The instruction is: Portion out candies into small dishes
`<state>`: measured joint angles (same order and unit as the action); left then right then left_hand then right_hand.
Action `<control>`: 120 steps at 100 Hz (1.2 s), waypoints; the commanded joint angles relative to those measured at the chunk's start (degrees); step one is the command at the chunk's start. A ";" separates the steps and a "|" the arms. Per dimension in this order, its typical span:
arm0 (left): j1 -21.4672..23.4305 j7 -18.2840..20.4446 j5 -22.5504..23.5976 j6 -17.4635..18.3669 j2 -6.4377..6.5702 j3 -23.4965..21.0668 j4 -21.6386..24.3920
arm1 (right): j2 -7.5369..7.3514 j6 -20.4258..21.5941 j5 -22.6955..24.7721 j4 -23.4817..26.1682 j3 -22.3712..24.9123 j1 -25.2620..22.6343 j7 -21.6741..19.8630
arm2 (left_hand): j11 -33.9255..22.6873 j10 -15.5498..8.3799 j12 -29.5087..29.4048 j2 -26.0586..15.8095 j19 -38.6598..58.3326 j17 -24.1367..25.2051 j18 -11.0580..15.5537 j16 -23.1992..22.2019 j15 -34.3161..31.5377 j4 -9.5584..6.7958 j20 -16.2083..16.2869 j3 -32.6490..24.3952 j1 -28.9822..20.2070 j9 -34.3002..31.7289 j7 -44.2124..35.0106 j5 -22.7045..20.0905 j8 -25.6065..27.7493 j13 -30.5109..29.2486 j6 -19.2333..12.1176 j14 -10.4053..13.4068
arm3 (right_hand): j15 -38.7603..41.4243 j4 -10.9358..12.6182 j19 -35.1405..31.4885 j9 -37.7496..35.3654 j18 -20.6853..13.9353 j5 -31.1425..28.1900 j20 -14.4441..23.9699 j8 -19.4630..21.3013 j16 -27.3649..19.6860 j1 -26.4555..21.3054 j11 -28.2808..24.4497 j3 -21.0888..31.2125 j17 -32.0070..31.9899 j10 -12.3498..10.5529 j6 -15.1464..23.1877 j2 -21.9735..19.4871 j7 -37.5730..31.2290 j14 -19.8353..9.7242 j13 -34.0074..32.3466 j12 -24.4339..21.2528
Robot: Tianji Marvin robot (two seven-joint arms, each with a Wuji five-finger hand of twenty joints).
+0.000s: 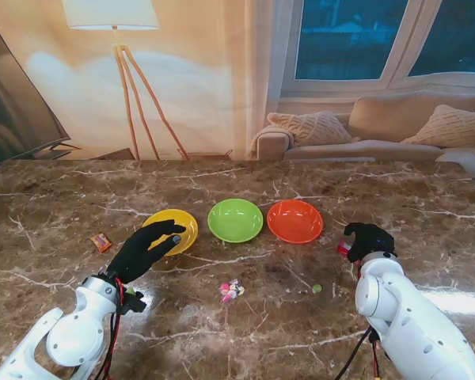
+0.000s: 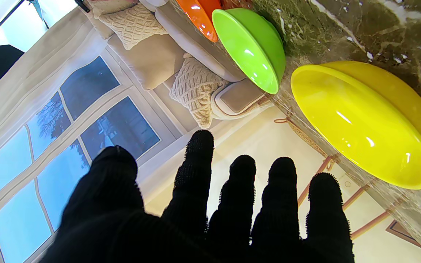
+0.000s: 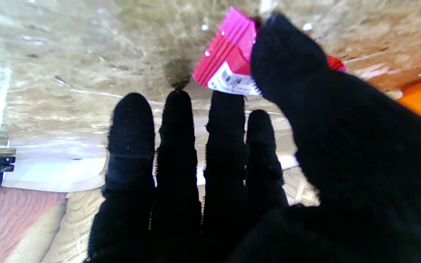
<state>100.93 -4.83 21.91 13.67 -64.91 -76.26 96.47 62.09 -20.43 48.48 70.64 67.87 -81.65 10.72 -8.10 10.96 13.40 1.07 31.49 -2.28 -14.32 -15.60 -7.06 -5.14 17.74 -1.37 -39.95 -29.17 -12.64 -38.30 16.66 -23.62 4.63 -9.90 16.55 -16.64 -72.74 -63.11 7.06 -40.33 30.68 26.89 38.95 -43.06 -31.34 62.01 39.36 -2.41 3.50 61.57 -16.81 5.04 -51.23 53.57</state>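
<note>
Spanning the scene: a brown marble table [image 1: 55, 214] with pale veins ran across the whole stand view, with a sofa and floor lamp behind it.
Left arm: the white left arm [image 1: 71, 332] rose from the near left corner toward the yellow dish.
Right arm: the white right arm [image 1: 408, 321] rose from the near right corner, ending near the orange dish.
Dishes: three small dishes stood in a row, yellow dish [image 1: 182, 223] on the left, green dish [image 1: 235, 219] in the middle, orange dish [image 1: 294, 221] on the right; nothing could be made out inside them.
Left hand: the black-gloved left hand [image 1: 144, 250] was held at the yellow dish's near rim, fingers [image 2: 199, 164] straight and spread, grasping nothing; whether it touched the rim could not be told.
Right hand: the black-gloved right hand [image 1: 367, 238] sat just right of the orange dish, its thumb [image 3: 287, 54] pressed against a pink-and-red wrapped candy [image 3: 228, 60]; the other four fingers lay straight, and whether the candy was truly pinched or only touched could not be told.
Loose candies: a small pink and white cluster [image 1: 231, 290] lay nearer to me than the green dish; an orange wrapped candy [image 1: 101, 242] lay left of the yellow dish; a tiny green candy [image 1: 317, 288] lay nearer to me than the orange dish.
</note>
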 commanded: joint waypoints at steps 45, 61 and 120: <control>0.34 0.36 -0.59 -0.05 -0.11 0.08 0.03 | 1.50 -3.04 -2.74 -3.80 -2.50 -2.05 -1.10 | -0.78 -2.49 -0.94 -1.78 0.67 0.06 -0.75 0.28 -0.21 -1.07 0.79 -0.22 -1.29 -0.77 -0.87 -1.31 0.91 -1.03 -1.54 1.09 | 43.02 -2.35 4.09 -8.49 6.64 -18.54 -0.30 0.88 16.70 1.35 -22.56 2.34 3.76 -8.51 16.03 3.68 -40.43 -8.28 -17.26 14.60; 0.38 0.17 -0.53 -0.01 -0.15 0.08 0.06 | 1.42 -3.24 -2.05 -3.95 -2.55 -2.09 -0.76 | -0.81 -2.45 -0.97 -1.73 0.81 -0.08 -1.04 0.27 -0.24 -1.09 0.82 -0.22 -1.31 -0.84 -0.88 -1.32 0.92 -1.06 -1.48 0.98 | 49.33 -2.44 5.47 -4.31 5.14 -21.05 3.25 21.91 18.83 4.33 -29.32 1.66 -3.33 -8.00 19.92 1.58 -37.64 -8.38 -8.63 18.99; 0.30 0.51 -1.39 -0.11 -0.16 0.28 0.09 | 1.27 0.85 -2.37 -4.30 -1.41 -2.62 -0.43 | -0.64 -2.27 -1.03 -1.81 0.59 0.11 -1.50 0.30 -0.13 -1.14 0.86 -0.22 -1.26 -0.61 -0.85 -1.17 0.96 -0.89 -1.50 1.09 | 21.52 -0.82 -1.03 -12.03 -0.83 -28.47 -0.14 42.85 -5.09 -2.93 2.11 1.61 10.29 -2.79 17.30 1.25 -43.99 -3.23 -17.45 -13.93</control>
<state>100.95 -4.31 20.61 13.70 -64.93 -76.16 96.52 62.38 -20.25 46.77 70.35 67.57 -81.71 11.93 -8.27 10.55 13.40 1.07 31.48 -2.40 -15.59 -15.59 -7.06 -5.15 18.15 -1.37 -39.95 -29.19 -12.77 -38.77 16.70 -23.71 4.53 -9.90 31.54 -15.48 -70.46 -68.24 5.65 -61.29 31.54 65.92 34.73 -43.39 -25.93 66.88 45.59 -5.16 24.00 64.38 -51.29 -0.78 -49.51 38.64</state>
